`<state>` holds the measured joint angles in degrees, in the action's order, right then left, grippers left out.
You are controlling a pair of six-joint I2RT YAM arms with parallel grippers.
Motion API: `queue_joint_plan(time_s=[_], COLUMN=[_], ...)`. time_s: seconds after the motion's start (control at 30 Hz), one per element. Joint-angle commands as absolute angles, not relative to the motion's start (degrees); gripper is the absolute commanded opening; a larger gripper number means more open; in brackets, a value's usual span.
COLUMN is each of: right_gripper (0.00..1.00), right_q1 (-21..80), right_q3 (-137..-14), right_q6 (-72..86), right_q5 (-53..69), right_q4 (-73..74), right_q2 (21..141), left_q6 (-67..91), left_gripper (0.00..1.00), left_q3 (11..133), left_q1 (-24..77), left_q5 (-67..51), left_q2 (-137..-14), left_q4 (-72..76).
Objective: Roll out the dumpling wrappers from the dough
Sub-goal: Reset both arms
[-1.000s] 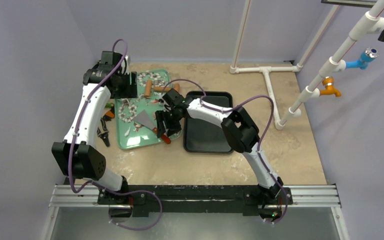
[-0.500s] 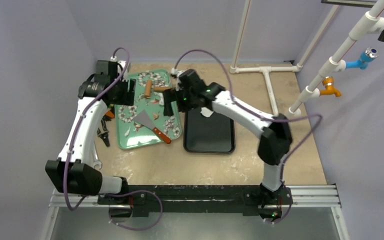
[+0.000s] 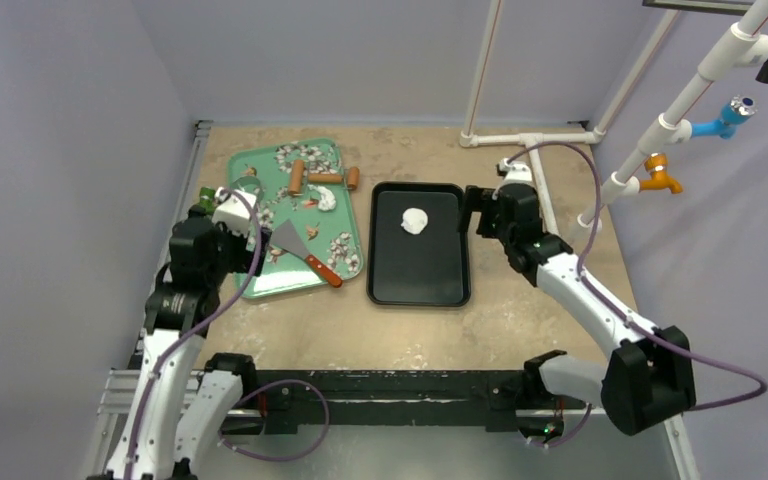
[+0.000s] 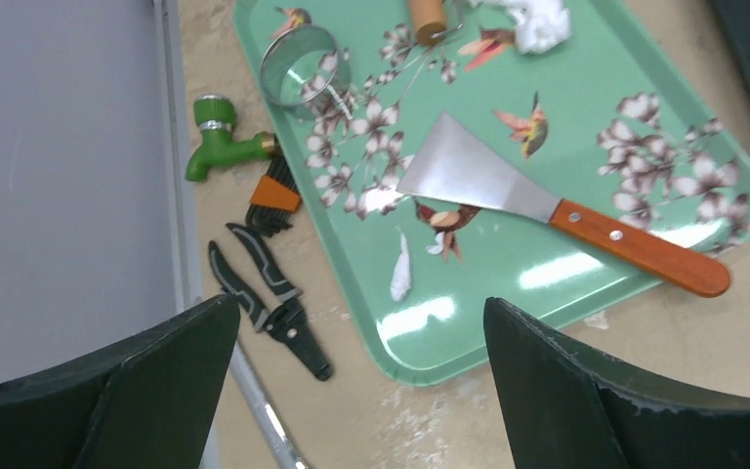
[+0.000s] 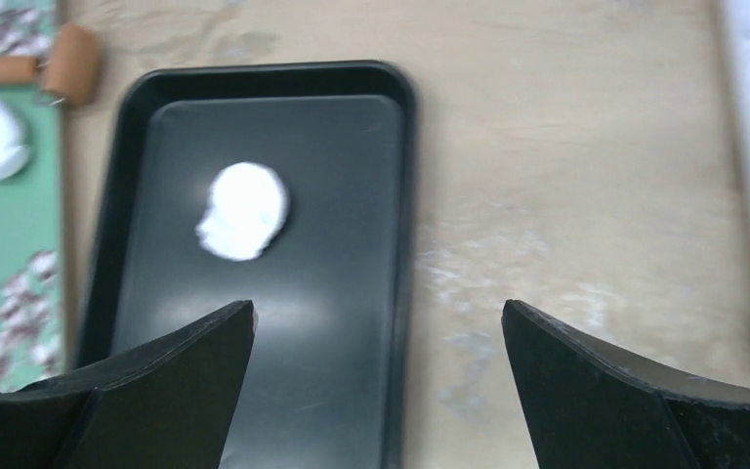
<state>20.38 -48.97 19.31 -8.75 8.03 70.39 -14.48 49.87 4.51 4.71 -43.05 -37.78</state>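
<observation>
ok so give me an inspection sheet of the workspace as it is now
surface: beige table, white dusting near the trays
job's things: flat white dough round on black tray; white dough lump on green tray
clutter: scraper, ring cutter on green tray; green tap, pliers on the table beside it
grippers: left gripper open, empty; right gripper open, empty
cables: purple cable looped along each arm
surroundings: white pipe frame at far right, grey walls
</observation>
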Motion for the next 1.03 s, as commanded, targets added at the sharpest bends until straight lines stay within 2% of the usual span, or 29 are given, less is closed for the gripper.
queue_joint_plan(time_s=[0.0, 0.1, 0.2, 0.3, 0.47, 0.63, 1.0], right_gripper=[0.99, 0.99, 0.99, 0.99, 0.99, 0.99, 0.99], right_q1=[17.7, 16.9, 16.8, 16.8, 16.8, 16.8, 16.7], right_q3=[-41.4, -34.0, -26.1, -23.6, -20.4, -17.8, -11.1], right_q6=[15.1, 11.1, 5.1, 6.0, 3.9, 5.0, 3.0], right_q5=[-23.0, -29.6, -30.1, -34.2, -41.2, -40.8, -38.9], right_q4=[-6.0, -16.1, -26.7, -28.8, -33.3, -36.8, -48.2], right_q2=[62.2, 58.9, 56.8, 55.7, 57.1, 58.5, 56.6], left_q6=[-12.9, -10.7, -4.5, -0.6, -1.1, -0.8, 5.7], left_gripper=[1.0, 1.0, 1.0, 1.0, 1.0, 1.0, 1.0], left_q3=[41.0, 36.4, 35.3, 34.2, 27.2, 22.1, 24.6], left_q1=[4.2, 4.2, 4.2, 4.2, 4.2, 4.2, 4.2], left_q5=[-5.0, -7.8, -2.9, 3.8, 4.6, 6.3, 9.2], left_q2=[-34.6, -34.4, -37.8, -40.5, -39.0, -39.5, -42.9], left_q4=[-24.3, -23.8, -23.1, -19.3, -9.3, -2.2, -3.7])
